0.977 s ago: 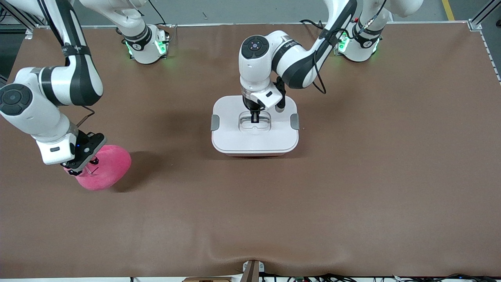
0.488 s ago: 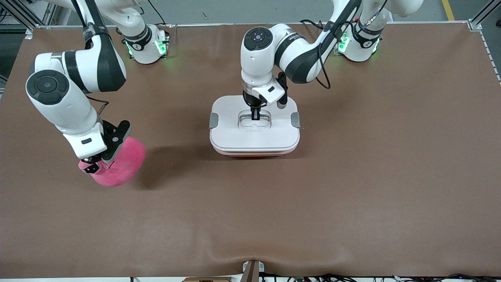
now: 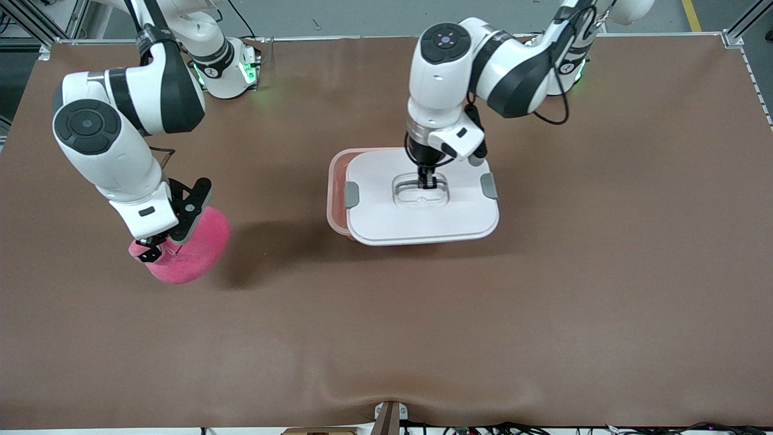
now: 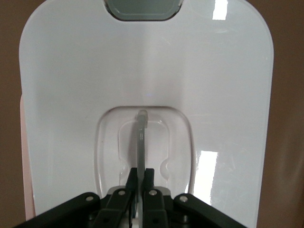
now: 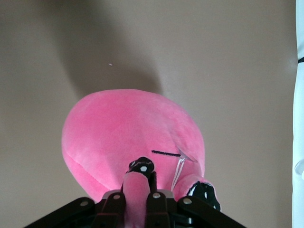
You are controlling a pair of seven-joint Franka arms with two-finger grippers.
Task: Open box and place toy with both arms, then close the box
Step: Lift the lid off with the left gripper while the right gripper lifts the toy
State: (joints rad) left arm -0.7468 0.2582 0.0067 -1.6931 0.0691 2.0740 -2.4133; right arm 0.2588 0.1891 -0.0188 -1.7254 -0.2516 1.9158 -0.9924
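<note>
The box (image 3: 338, 190) is sitting mid-table, its pink rim showing toward the right arm's end. The lid (image 3: 423, 211) is hanging over it, shifted toward the left arm's end, with the left gripper (image 3: 427, 179) clamping narrow on the handle (image 4: 141, 142). The right gripper (image 3: 158, 248) is pinching the toy (image 3: 193, 251) above the table near the right arm's end. The lid should travel level and fully clear before the toy comes in.

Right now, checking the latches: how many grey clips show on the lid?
2: one clip at the lid's end toward the right arm, one clip toward the left arm.
</note>
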